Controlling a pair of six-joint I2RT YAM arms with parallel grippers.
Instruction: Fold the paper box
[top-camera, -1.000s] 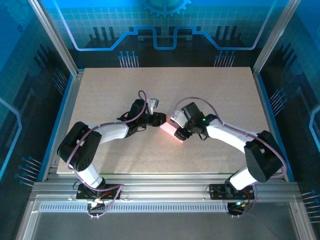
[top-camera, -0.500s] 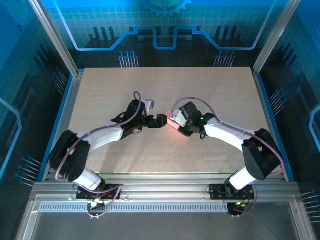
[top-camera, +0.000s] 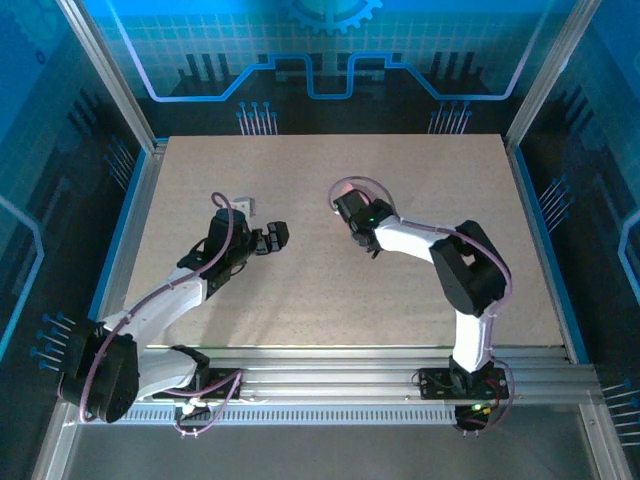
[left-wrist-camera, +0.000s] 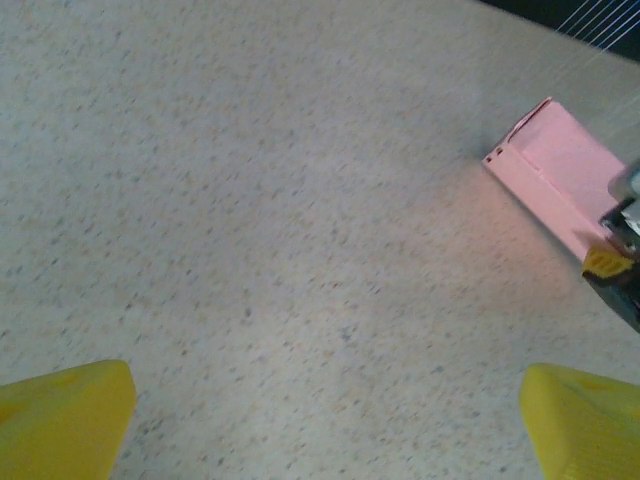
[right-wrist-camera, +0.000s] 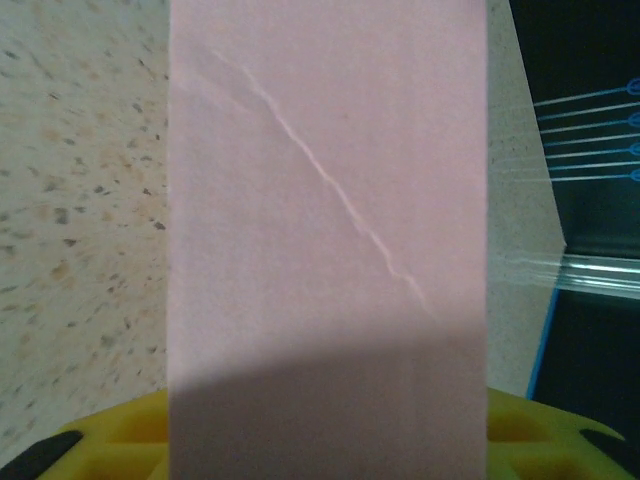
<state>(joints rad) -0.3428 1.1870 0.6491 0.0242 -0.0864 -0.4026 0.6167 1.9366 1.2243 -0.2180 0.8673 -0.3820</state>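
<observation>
The paper box (right-wrist-camera: 325, 200) is a folded pink rectangle with one diagonal crease line, standing up between the yellow fingers (right-wrist-camera: 110, 440) of my right gripper (right-wrist-camera: 325, 445), which is shut on it. In the left wrist view the paper box (left-wrist-camera: 562, 168) rests with one end on the table at the upper right, and a yellow fingertip (left-wrist-camera: 606, 262) of the right gripper touches its lower end. In the top view my right gripper (top-camera: 346, 209) sits over the box and hides it. My left gripper (top-camera: 273, 236) is open, well to the left of the box, its yellow fingertips (left-wrist-camera: 62, 415) wide apart over bare table.
The speckled beige table (top-camera: 420, 300) has aluminium rails along its sides and near edge. The right arm's forearm and elbow (top-camera: 470, 265) fold back over the right half. Blue-lit glass panels surround the table.
My left gripper opened, let go of the box and drew back to the left. The right arm carried the box up the table, folding its elbow.
</observation>
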